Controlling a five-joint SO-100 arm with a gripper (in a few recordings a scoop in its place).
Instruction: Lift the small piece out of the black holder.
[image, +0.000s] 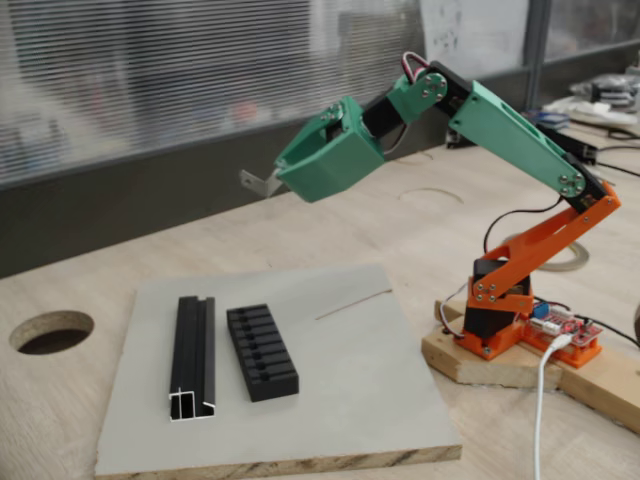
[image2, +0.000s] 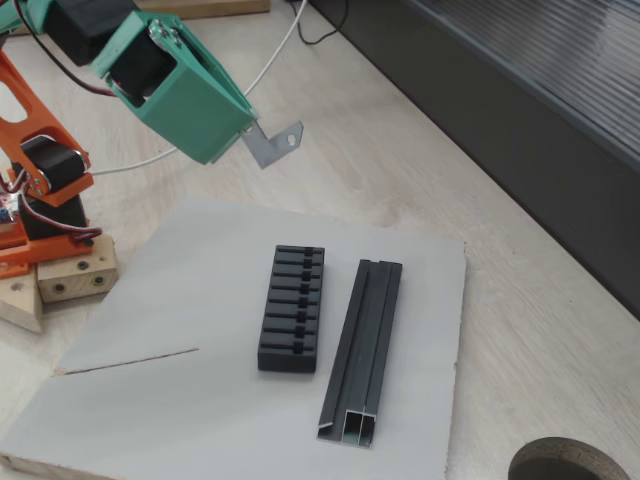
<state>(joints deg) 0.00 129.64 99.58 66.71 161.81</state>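
Jaws grip small piece (image2: 273, 143) aloft, long axis roughly level, bent end outward; black holder (image2: 293, 308) below on board

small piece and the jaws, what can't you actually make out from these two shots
- How the jaws grip the small piece: in both fixed views the green gripper shell hides the piece's inner end and the jaws themselves.
- The black holder slots: too dark in both fixed views to tell whether anything sits deep inside.
- The black rail: its channel interior is shadowed beyond the cut end.
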